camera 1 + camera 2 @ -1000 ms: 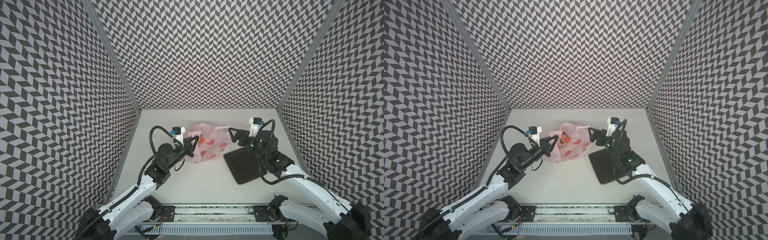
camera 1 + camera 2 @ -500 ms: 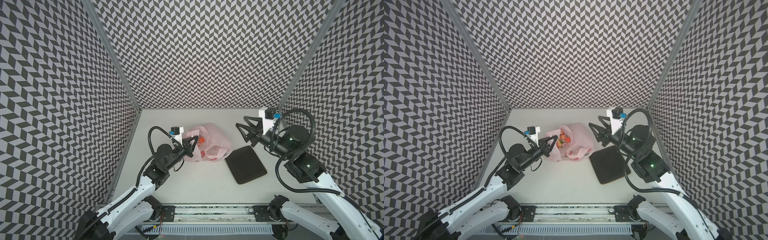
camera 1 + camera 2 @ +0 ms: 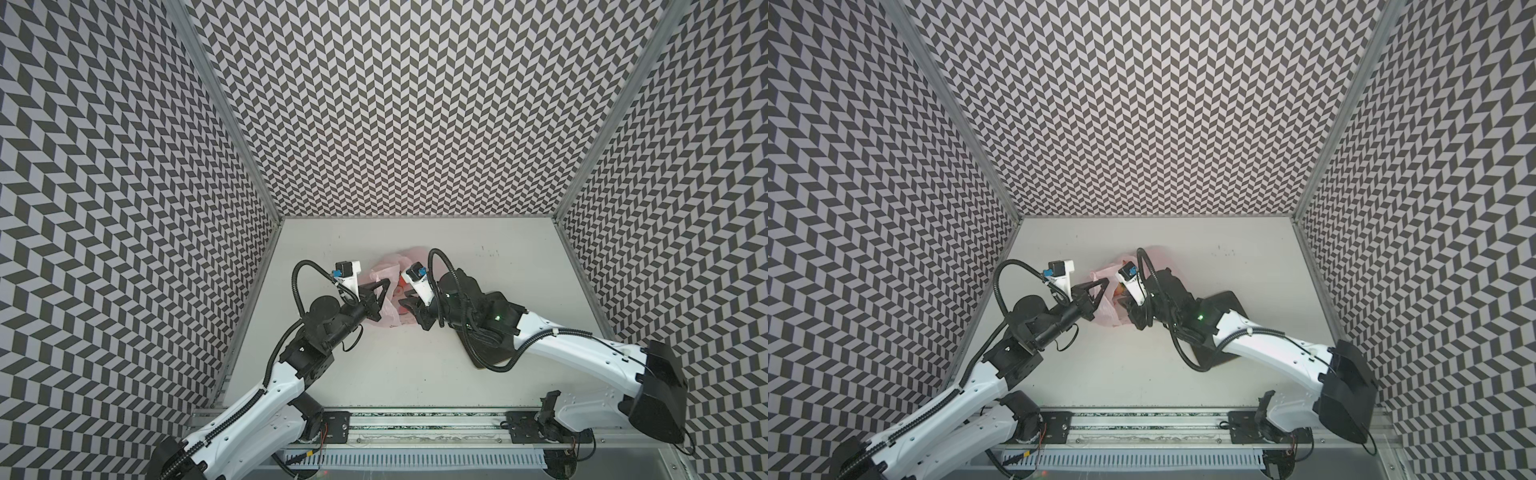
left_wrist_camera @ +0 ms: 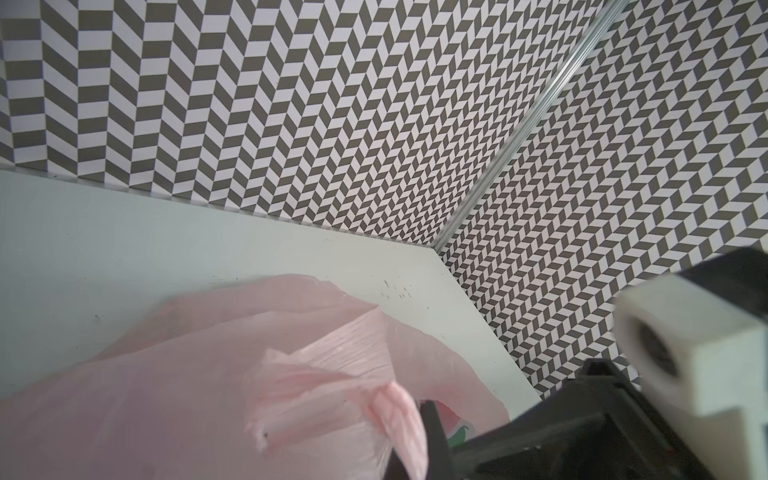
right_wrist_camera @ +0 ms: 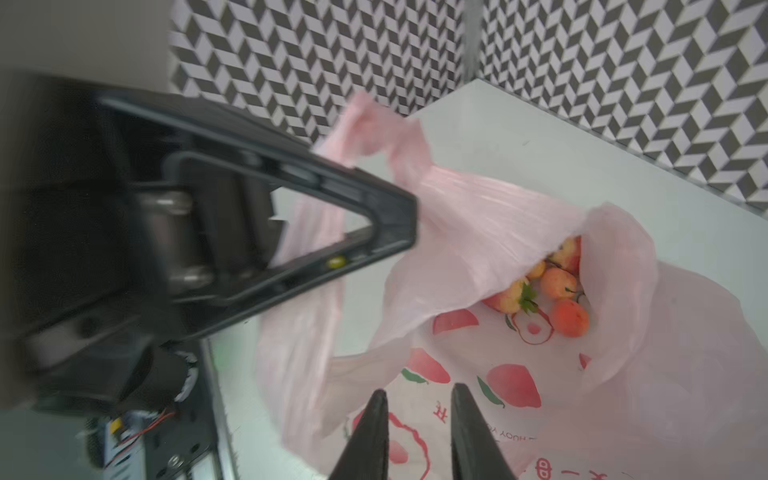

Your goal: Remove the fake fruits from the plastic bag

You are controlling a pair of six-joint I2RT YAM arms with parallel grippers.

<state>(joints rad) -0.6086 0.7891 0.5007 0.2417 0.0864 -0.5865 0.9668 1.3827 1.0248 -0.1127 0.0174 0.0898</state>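
Left gripper [image 3: 386,283] clamped on bag [image 3: 395,266] rim; right gripper [image 5: 419,392] nearly closed over bag.
Right fingers [image 5: 370,432] leave a narrow gap at the bag's printed side; can't tell if they touch it. Fruits [image 5: 557,286] sit inside the bag, at its open mouth. Bag lies on the table between both grippers.

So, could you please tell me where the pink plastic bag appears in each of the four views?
In a top view: plastic bag in the middle of the table, between left gripper and right gripper.
In a top view: the bag in the same spot.
Left wrist: the bag close up, bunched at the fingertips.
Right wrist: the bag beyond the fingertips, mouth open on the fake fruits.
Shared landmark: the left gripper pinching the bag's edge.
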